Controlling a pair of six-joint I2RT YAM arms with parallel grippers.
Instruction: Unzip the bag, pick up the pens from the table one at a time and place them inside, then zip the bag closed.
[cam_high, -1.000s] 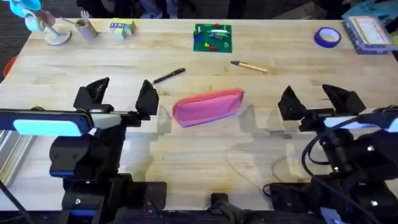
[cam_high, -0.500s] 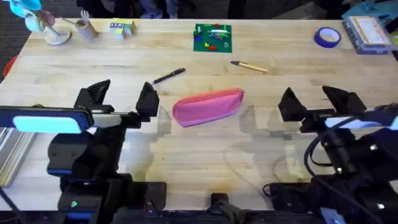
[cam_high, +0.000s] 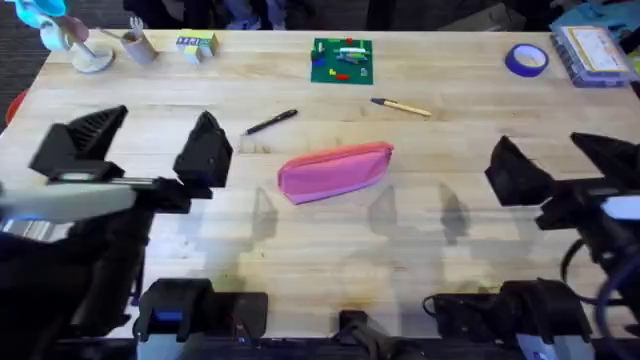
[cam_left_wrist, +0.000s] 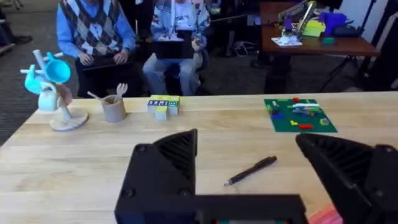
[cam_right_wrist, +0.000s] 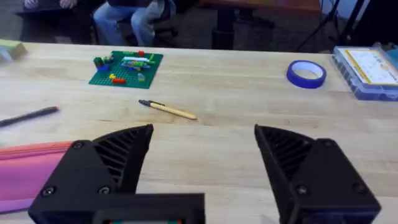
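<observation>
L gripper (cam_high: 140, 150) is hovering at table's near-left, black fingers (cam_high: 205, 150) spread wide, holding nothing. R gripper (cam_high: 565, 165) is hovering at near-right, jaws also wide apart, empty. Both are sitting above the table (cam_high: 330, 250), not touching anything.

Between them, just past the grippers, pink bag (cam_high: 335, 171) is lying flat mid-table, long axis running L-R w/ slight tilt, right end farther back. Zipper edge is facing the far side; can't tell if it's open or closed. In R wrist view the bag (cam_right_wrist: 28, 171) is showing beside the R gripper (cam_right_wrist: 202, 168).

Beyond the bag, black pen (cam_high: 271, 122) is lying to the far-left of it, apart from it, angled. Tan pen (cam_high: 402, 106) w/ dark tip is lying to the far-right of the bag, well apart from the black one. L wrist view is showing black pen (cam_left_wrist: 251, 170) between the open L fingers (cam_left_wrist: 165, 174).

Farther back: green plate w/ bricks (cam_high: 342, 60) near far edge center, blue tape roll (cam_high: 526, 59) far right, cup w/ utensils (cam_high: 137, 45) far left.
</observation>
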